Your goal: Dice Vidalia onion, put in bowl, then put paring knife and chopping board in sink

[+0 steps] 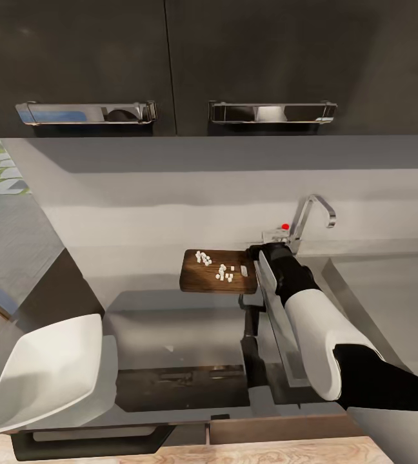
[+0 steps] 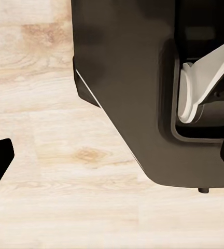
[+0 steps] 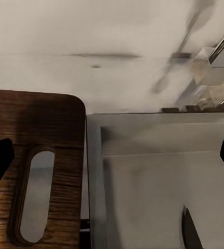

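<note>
The chopping board (image 1: 202,278) lies on the grey countertop (image 1: 151,303) just left of the sink (image 1: 389,290). The Vidalia onion (image 1: 204,259) is scattered on the board as small white diced pieces. My right gripper (image 1: 255,251) hovers at the board's right edge, open, with nothing between its fingers. Its wrist view has the board's slot end (image 3: 39,129) on one side and the sink's steel (image 3: 158,176) on the other. A dark pointed shape (image 3: 190,233) lies in the steel; it may be the paring knife's blade. The white bowl (image 1: 48,374) sits tilted at the counter's near left corner. My left gripper (image 2: 114,155) is open over the floor.
Black upper cabinets with chrome handles (image 1: 86,113) hang overhead. The angular tap (image 1: 312,216) and red-knobbed lever (image 1: 285,226) stand behind the sink's left end. My own dark base (image 2: 127,88) and light wood floor (image 2: 50,181) appear in the left wrist view.
</note>
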Controlling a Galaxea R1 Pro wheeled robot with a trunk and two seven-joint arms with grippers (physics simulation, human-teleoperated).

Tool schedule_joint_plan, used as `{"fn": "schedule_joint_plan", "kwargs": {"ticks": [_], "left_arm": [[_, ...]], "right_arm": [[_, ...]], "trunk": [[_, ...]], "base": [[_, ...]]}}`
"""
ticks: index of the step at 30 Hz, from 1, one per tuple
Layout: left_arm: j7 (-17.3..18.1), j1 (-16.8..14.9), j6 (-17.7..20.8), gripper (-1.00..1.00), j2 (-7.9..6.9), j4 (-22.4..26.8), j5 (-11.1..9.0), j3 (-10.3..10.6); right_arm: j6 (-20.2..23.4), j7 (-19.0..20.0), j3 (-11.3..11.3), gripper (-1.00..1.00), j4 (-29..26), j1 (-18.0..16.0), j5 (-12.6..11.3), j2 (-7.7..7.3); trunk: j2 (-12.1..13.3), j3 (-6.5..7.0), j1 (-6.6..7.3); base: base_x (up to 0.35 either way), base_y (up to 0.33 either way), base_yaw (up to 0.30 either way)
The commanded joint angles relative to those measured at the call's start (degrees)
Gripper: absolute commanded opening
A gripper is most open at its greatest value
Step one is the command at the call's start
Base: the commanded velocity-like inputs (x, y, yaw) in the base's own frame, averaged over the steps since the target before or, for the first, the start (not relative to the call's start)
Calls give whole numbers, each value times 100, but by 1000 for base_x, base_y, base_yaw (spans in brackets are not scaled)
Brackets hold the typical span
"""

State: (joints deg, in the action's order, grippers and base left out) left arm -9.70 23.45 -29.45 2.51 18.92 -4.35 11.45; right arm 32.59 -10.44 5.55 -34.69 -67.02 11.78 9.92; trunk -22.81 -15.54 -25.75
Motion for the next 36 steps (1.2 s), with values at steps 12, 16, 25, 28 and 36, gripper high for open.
{"fn": "schedule_joint_plan", "kwargs": {"ticks": [12, 16, 25, 28, 36], "left_arm": [[-32, 2, -8, 100, -5, 7, -46, 50], [-32, 2, -8, 100, -5, 5, -47, 51], [-32, 2, -8, 100, -5, -1, -46, 50], [-32, 2, -6, 100, -5, -1, -46, 51], [-32, 2, 0, 100, -5, 0, -46, 50]], "right_arm": [[-70, 33, 25, 100, 50, -4, 52, -68], [-218, 41, 25, 100, 279, -4, 56, -69], [-594, 40, 25, 100, 736, -4, 52, -218], [-610, 42, 25, 100, 820, -4, 51, -233], [-851, 59, 18, 100, 959, -4, 38, -227]], "trunk": [[-11, -10, -3], [-11, -10, -3], [-11, -10, -3], [-11, -10, -3], [-11, -10, -3]], "base": [[0, 0, 0], [0, 0, 0], [0, 0, 0], [0, 0, 0], [0, 0, 0]]}}
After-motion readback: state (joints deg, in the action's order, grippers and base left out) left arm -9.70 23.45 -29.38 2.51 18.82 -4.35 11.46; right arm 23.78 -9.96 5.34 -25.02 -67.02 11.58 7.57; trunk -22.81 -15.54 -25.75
